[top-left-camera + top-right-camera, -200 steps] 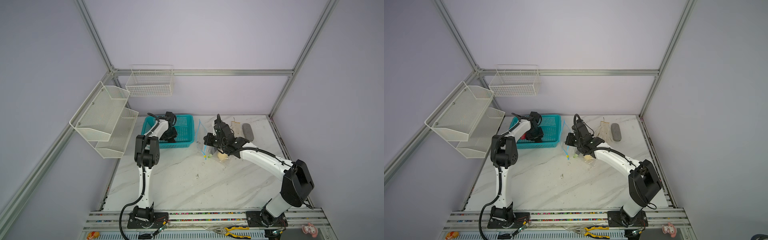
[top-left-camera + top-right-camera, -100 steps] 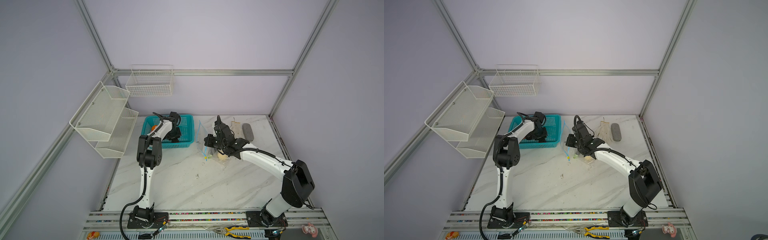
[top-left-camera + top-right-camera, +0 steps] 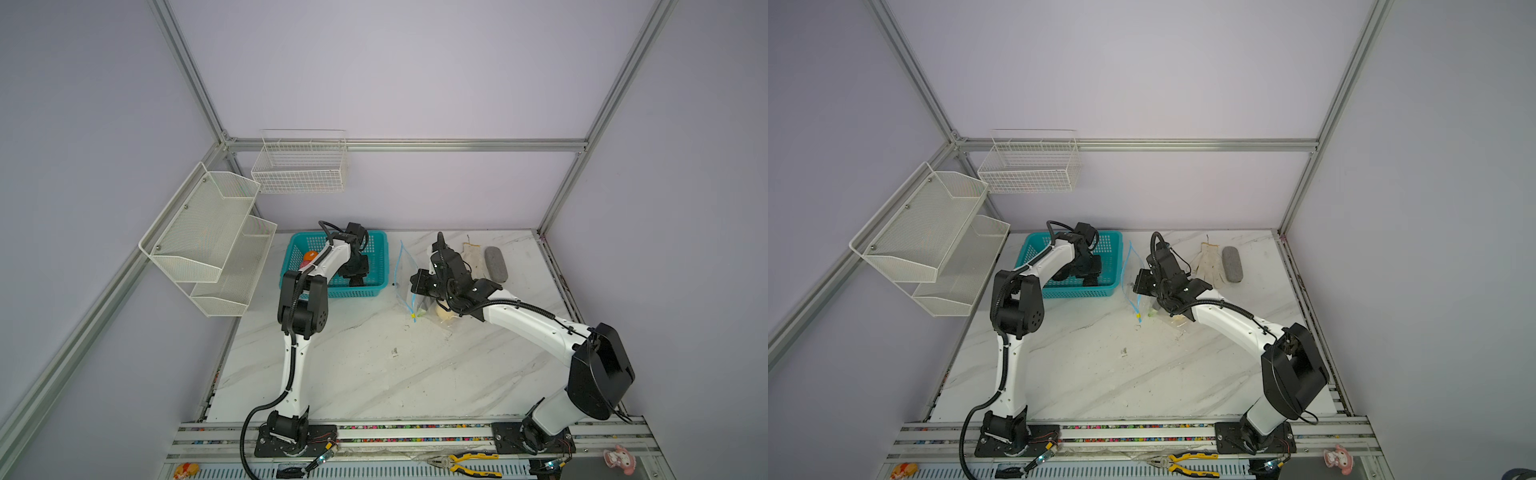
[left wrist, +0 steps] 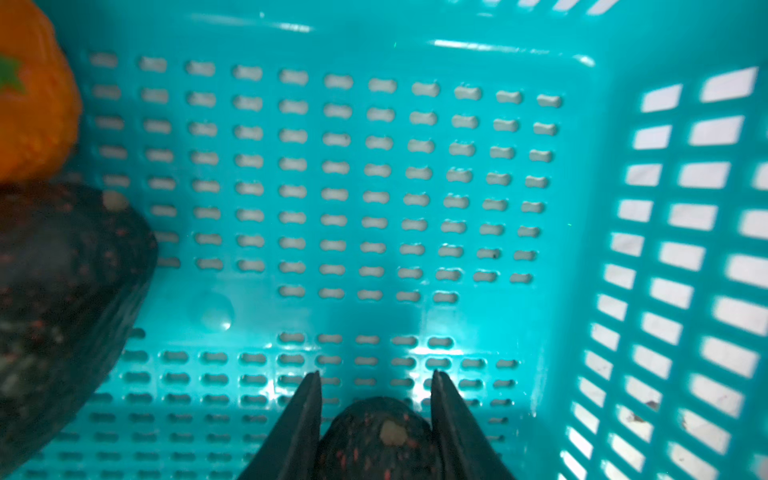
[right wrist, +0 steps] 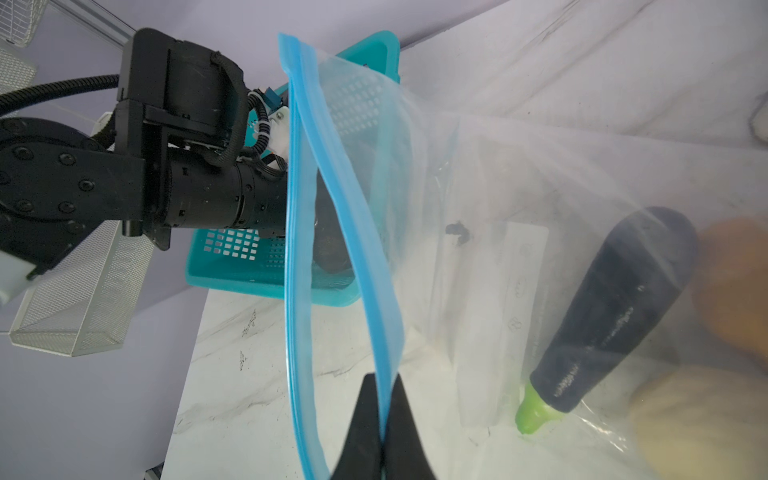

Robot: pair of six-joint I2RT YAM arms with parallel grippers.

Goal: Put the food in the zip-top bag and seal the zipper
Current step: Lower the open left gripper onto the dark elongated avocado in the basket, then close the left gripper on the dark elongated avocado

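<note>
- The left gripper (image 4: 375, 376), clamped on a black-brown speckled lump (image 4: 380, 440), has slid rightward inside the teal mesh basket (image 4: 590, 249) toward the bag. By the look of it, this piece is ready to lift out.
- The right gripper (image 5: 382, 380) stays pinched together on the light-blue zipper strip (image 5: 376, 291), holding the clear zip-top bag (image 5: 478, 187) open just right of the basket.
- In the bag: one dark eggplant (image 5: 623, 316), one orange ball (image 5: 735, 270) and one cream ball (image 5: 698, 424), both blurred.
- In the basket, by the left wrist view: one orange fruit (image 4: 33, 104) and one second dark lump (image 4: 62, 291).
</note>
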